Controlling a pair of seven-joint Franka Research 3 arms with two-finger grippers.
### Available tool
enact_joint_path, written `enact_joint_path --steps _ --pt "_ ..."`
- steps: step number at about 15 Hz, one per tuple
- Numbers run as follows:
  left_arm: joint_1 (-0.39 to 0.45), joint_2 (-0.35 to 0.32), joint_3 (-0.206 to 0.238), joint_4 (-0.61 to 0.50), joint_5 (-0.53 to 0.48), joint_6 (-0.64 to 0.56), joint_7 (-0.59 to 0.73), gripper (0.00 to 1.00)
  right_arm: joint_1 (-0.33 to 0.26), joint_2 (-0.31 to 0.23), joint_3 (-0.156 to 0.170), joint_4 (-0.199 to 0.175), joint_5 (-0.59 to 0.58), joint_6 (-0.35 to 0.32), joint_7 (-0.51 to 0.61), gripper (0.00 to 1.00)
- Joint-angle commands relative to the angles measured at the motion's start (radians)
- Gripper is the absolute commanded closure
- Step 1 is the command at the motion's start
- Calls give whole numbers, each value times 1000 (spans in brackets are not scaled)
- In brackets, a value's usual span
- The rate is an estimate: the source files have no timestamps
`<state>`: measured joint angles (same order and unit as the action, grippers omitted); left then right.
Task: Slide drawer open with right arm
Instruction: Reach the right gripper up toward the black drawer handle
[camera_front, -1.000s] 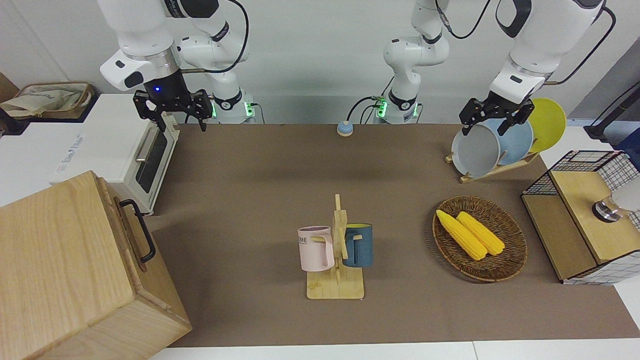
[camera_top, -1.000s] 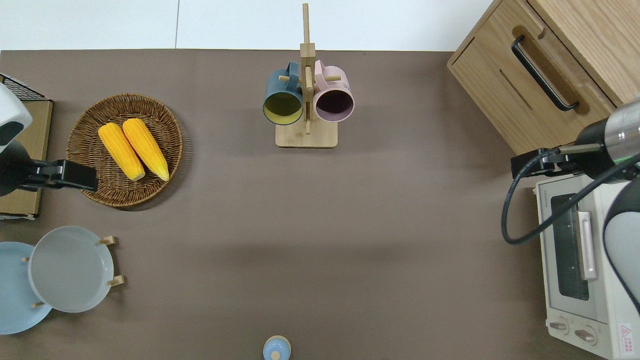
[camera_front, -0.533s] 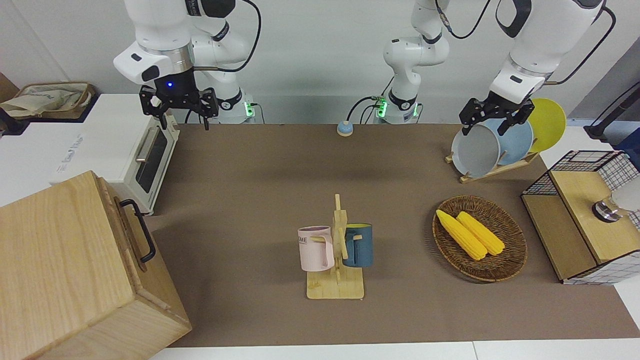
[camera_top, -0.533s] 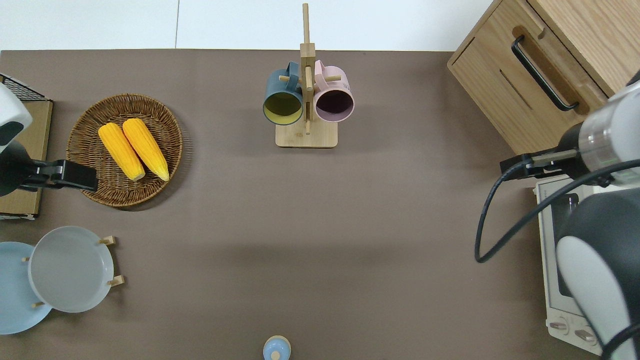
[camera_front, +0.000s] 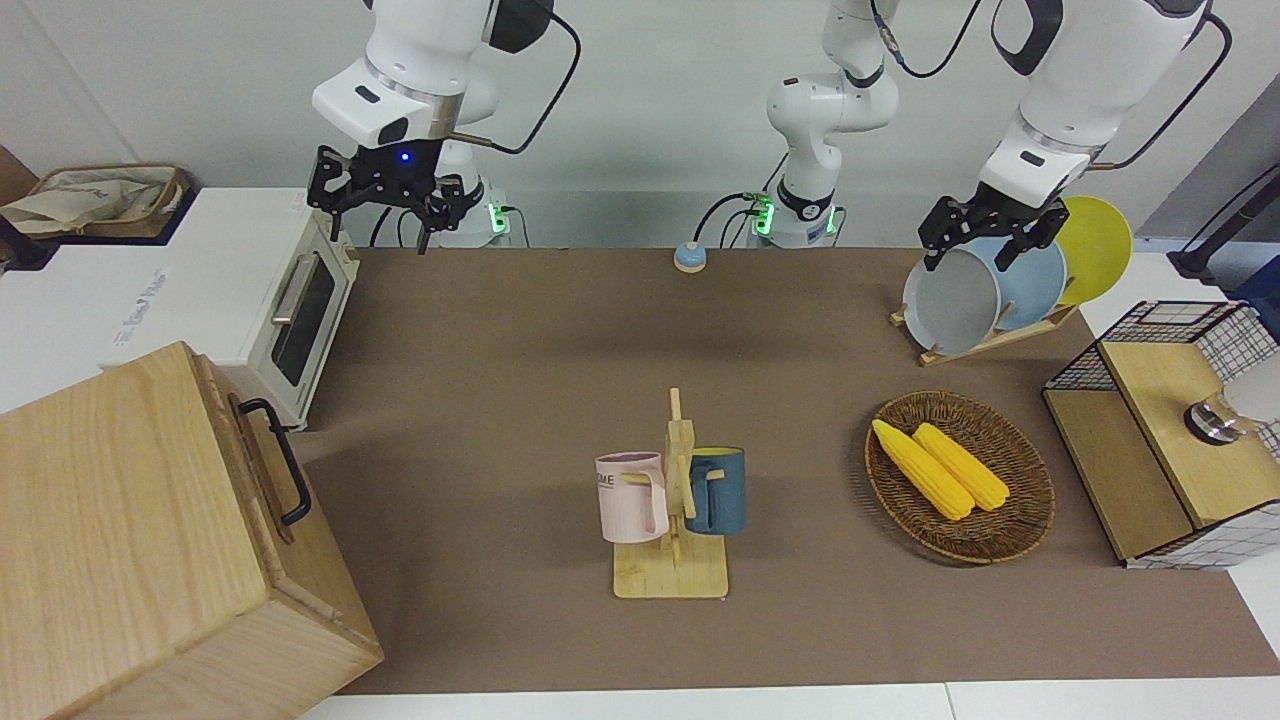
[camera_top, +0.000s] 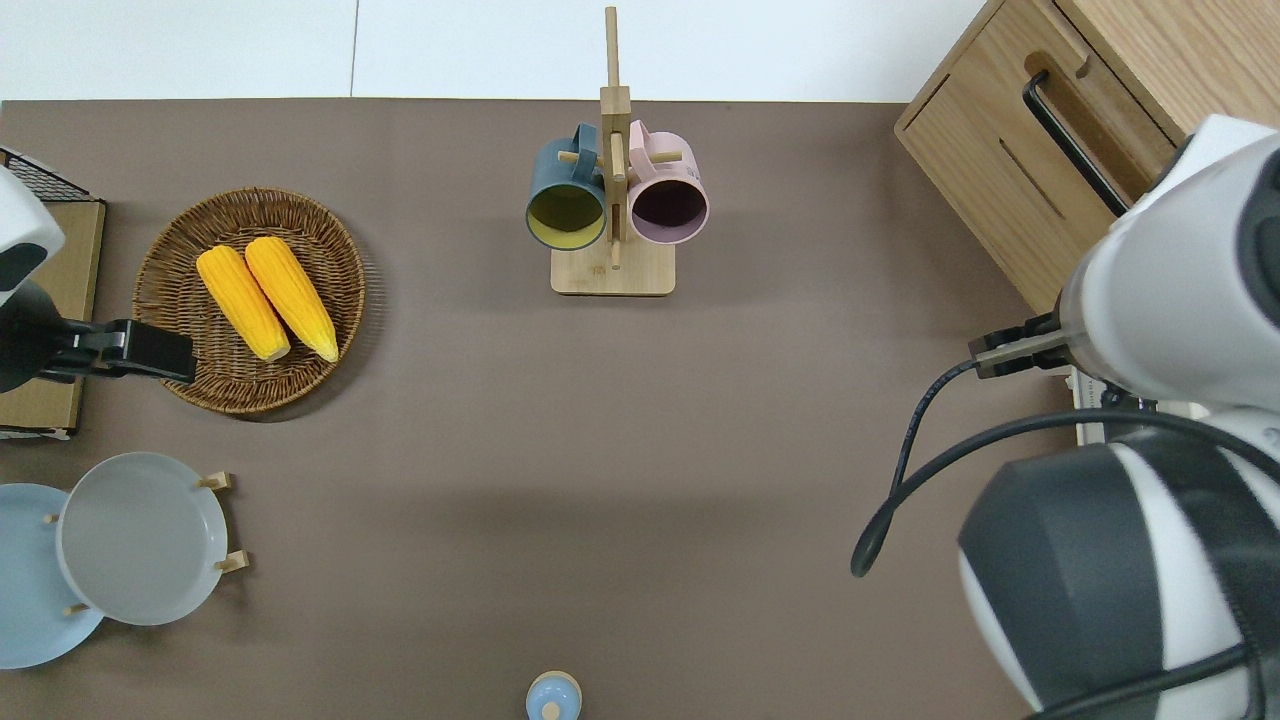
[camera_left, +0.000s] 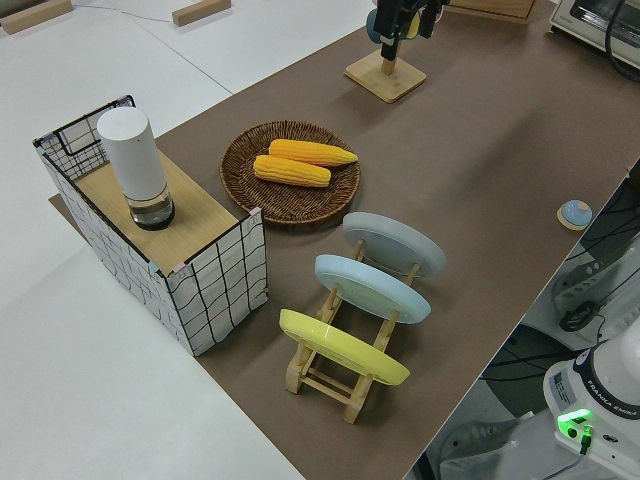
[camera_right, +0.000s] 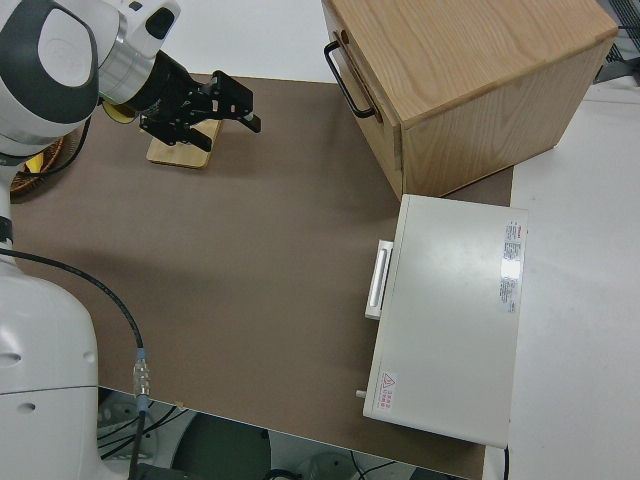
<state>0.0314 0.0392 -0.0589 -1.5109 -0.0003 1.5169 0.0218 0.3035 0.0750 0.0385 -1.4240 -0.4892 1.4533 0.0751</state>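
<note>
The drawer (camera_front: 255, 470) is shut in the large pale wooden cabinet at the right arm's end of the table. Its black bar handle (camera_front: 278, 462) shows in the overhead view (camera_top: 1065, 135) and the right side view (camera_right: 345, 75) too. My right gripper (camera_front: 385, 215), with a blue light on its wrist, is open and empty, up in the air and well apart from the handle. It also shows in the right side view (camera_right: 228, 105). In the overhead view the arm hides it. My left arm is parked, its gripper (camera_front: 975, 250) open.
A white toaster oven (camera_front: 300, 300) stands beside the cabinet, nearer the robots. A wooden mug stand (camera_front: 672, 510) holds a pink and a blue mug. Also here are a corn basket (camera_front: 1020, 520), a plate rack (camera_front: 985, 290), a wire-framed cabinet (camera_front: 1170, 430) and a blue bell (camera_front: 689, 258).
My right arm has tilted its hand but hardly shifted it, the gripper still open. The left arm has not moved.
</note>
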Motion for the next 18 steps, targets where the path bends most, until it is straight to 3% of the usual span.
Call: enact_joint_path --steps 1,5,10,14,18 --pt "5 11 -7 26 17 -20 9 7 51 26 17 -24 -159 -25 44 19" --pt "5 11 -7 26 17 -20 9 7 114 57 27 -102 -381 -27 106 19" --pt "5 11 -7 26 17 -20 9 7 146 123 27 -147 -598 5 149 19" --pt "5 11 -7 24 17 -20 9 7 141 135 28 -223 -748 100 195 19" --pt "5 13 -7 26 17 -20 9 7 112 190 26 -228 -876 188 219 19"
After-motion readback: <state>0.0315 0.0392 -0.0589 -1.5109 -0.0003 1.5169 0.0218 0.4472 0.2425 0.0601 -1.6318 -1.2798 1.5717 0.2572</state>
